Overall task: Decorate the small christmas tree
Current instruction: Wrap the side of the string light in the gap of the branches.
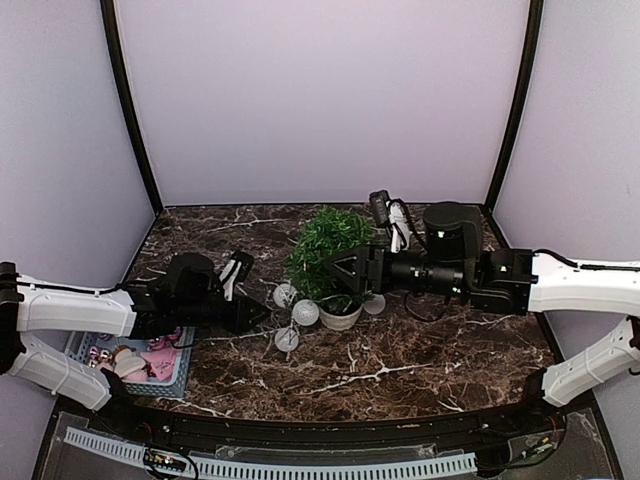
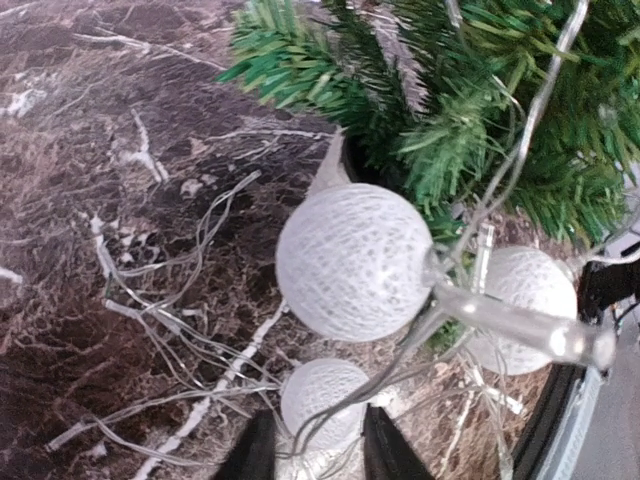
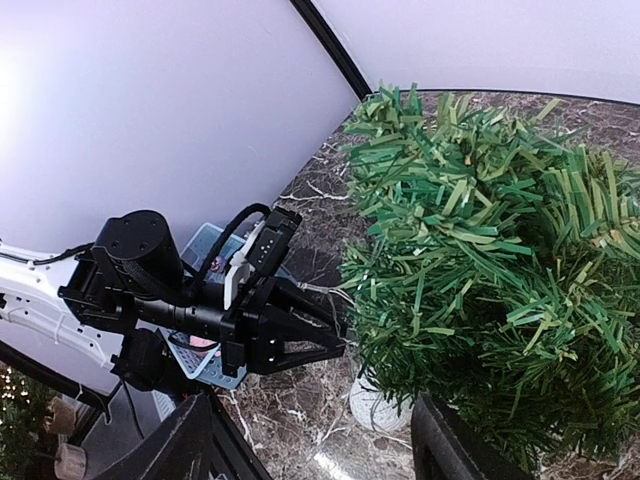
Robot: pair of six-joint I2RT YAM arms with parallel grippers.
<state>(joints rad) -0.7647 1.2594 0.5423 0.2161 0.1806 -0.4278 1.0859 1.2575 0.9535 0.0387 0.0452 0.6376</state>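
The small christmas tree (image 1: 328, 245) stands in its white pot (image 1: 340, 318) mid-table; its branches fill the right wrist view (image 3: 480, 260). A string of clear wire with white woven balls (image 1: 305, 312) lies at its foot and left side. In the left wrist view a big ball (image 2: 355, 262) hangs by the branches (image 2: 440, 120) and a smaller one (image 2: 322, 392) sits just beyond my fingers. My left gripper (image 1: 262, 318) (image 2: 320, 450) is open around the wires. My right gripper (image 1: 338, 268) (image 3: 320, 450) is open, its right finger (image 3: 455, 445) against the foliage.
A blue basket (image 1: 178, 378) with pink ornaments sits at the front left, under the left arm. Loose wire loops (image 2: 170, 310) spread over the dark marble table (image 1: 430, 350). My right wrist's black-and-white camera mount shows behind the tree. Walls close in at the back and sides.
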